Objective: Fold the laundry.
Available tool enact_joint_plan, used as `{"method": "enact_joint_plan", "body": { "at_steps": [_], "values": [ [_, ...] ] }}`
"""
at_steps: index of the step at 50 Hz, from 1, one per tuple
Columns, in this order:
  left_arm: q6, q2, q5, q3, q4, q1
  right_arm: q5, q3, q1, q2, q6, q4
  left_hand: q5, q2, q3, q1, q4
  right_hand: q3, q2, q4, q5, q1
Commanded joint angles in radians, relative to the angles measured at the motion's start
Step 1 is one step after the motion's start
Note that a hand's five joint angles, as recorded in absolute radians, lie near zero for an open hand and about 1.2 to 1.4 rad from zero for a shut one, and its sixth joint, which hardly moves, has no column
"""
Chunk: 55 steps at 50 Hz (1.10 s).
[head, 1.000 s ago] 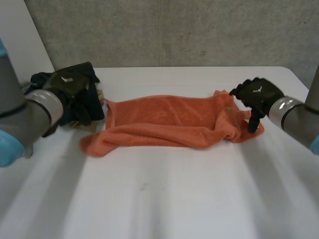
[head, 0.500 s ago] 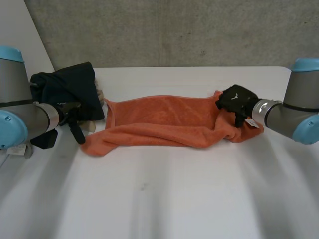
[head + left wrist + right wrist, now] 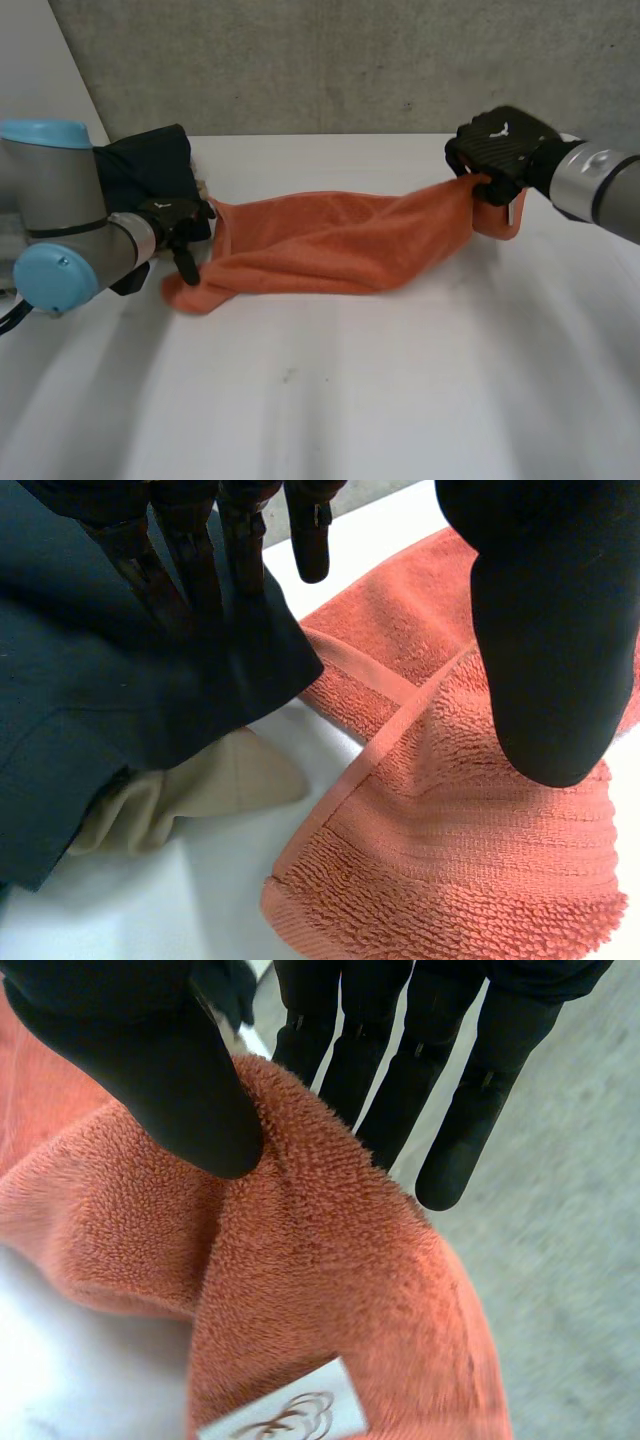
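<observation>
"Where does the orange towel [image 3: 320,250] lie?"

"Across the middle of the head view, long axis running left to right on the white table [image 3: 350,400]. Its right end is raised at the upper right, and its left end lies flat at centre left."

"Who has it?"

"The right hand [image 3: 500,150] pinches the raised end between thumb and fingers. The wrist view shows the terry pressed there, with a sewn label [image 3: 285,1415] just below."

"And the left hand [image 3: 178,222]?"

"It holds nothing. Its straight fingers rest on the dark garment [image 3: 110,710] and its thumb hangs over the towel's hem. The free corner lies just beside its fingertips, toward the lower left, next to a beige cloth [image 3: 200,785]. I judge that corner is its next grasp."
</observation>
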Motion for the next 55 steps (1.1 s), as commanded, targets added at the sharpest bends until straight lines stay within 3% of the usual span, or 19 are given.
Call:
{"method": "enact_joint_plan", "body": {
  "at_steps": [1, 10, 12, 17, 27, 31, 43, 55],
  "values": [
    [0.028, -0.042, -0.006, 0.031, -0.012, -0.016, -0.030, 0.140, -0.020, -0.230, 0.047, -0.117, 0.204, 0.188, 0.206, 0.190, 0.181, 0.210, 0.223, 0.202, 0.225, 0.284],
    [0.038, -0.049, -0.010, 0.032, -0.086, -0.030, -0.041, 0.158, -0.081, -0.298, 0.191, -0.199, 0.603, 0.587, 0.606, 0.590, 0.580, 0.210, 0.223, 0.202, 0.225, 0.284],
    [0.049, -0.057, -0.010, 0.042, -0.096, -0.035, -0.050, 0.163, -0.081, -0.292, 0.193, -0.199, 0.860, 0.844, 0.863, 0.847, 0.838, 0.210, 0.223, 0.202, 0.225, 0.284],
    [0.075, -0.075, -0.010, 0.083, -0.125, -0.045, -0.046, 0.168, -0.078, -0.238, 0.156, -0.202, 1.172, 1.157, 1.175, 1.159, 1.150, 0.210, 0.223, 0.202, 0.225, 0.284],
    [0.089, -0.122, -0.067, 0.270, -0.233, -0.076, 0.020, 0.116, -0.043, -0.139, 0.107, -0.182, 1.129, 1.114, 1.132, 1.116, 1.107, 0.210, 0.223, 0.202, 0.225, 0.284],
    [0.068, -0.089, -0.081, 0.263, -0.253, -0.091, 0.019, 0.115, -0.033, -0.151, 0.114, -0.164, 0.525, 0.510, 0.528, 0.512, 0.503, 0.210, 0.223, 0.202, 0.225, 0.284],
    [0.063, -0.068, -0.119, 0.157, -0.184, -0.136, -0.024, 0.122, -0.033, -0.289, 0.223, -0.157, 0.251, 0.236, 0.254, 0.238, 0.229, 0.210, 0.223, 0.202, 0.225, 0.284],
    [0.135, -0.175, -0.168, 0.222, -0.162, -0.153, -0.086, 0.132, -0.040, -0.363, 0.318, -0.174, 0.280, 0.264, 0.283, 0.266, 0.257, 0.210, 0.223, 0.202, 0.225, 0.284]
  ]
}}
